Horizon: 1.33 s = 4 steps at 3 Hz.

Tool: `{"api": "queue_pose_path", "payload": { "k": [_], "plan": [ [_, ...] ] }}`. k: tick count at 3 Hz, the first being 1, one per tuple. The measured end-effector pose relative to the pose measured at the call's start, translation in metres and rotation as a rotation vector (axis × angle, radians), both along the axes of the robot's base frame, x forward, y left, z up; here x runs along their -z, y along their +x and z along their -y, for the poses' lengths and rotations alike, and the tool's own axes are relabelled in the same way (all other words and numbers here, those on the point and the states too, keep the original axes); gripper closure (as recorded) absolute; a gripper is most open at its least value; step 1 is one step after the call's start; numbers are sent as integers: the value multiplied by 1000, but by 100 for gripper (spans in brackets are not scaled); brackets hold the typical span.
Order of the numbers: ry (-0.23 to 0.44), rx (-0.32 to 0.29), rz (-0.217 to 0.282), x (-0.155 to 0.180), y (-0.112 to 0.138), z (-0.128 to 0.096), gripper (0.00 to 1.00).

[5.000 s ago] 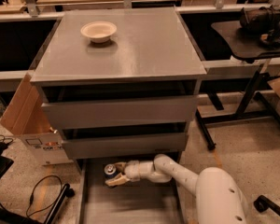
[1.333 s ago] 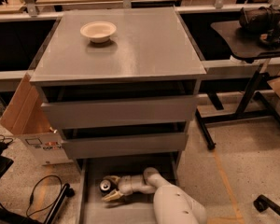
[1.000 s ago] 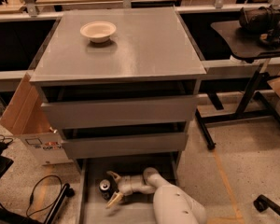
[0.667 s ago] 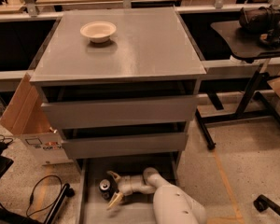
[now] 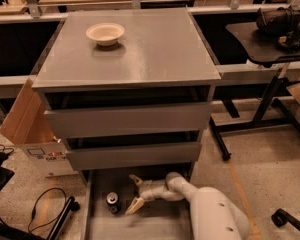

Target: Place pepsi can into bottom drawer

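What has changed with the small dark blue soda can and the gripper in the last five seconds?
The gripper lowered the small dark blue pepsi can into the shallow grey bottom drawer, then let it go. The can now stands there, and the open gripper is close beside it, not touching. The white bowl on the grey cabinet top and the two upper drawers stayed unchanged.
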<state>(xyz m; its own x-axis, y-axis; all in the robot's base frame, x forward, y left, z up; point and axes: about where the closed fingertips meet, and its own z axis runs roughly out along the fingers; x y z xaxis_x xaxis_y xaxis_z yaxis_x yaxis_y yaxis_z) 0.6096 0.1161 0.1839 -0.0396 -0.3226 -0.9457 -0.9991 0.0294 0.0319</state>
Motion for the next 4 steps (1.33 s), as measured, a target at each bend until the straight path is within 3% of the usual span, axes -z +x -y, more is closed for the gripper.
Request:
{"api": "queue_pose_path", "payload": {
  "k": [1,2,3,4],
  "plan": [
    [-132,160,58,-49,41,81,0],
    [-184,263,98,-86,59,130,0],
    [-183,262,99,-83,58,129,13],
    [-183,262,99,-82,57,129,37]
  ]
}}
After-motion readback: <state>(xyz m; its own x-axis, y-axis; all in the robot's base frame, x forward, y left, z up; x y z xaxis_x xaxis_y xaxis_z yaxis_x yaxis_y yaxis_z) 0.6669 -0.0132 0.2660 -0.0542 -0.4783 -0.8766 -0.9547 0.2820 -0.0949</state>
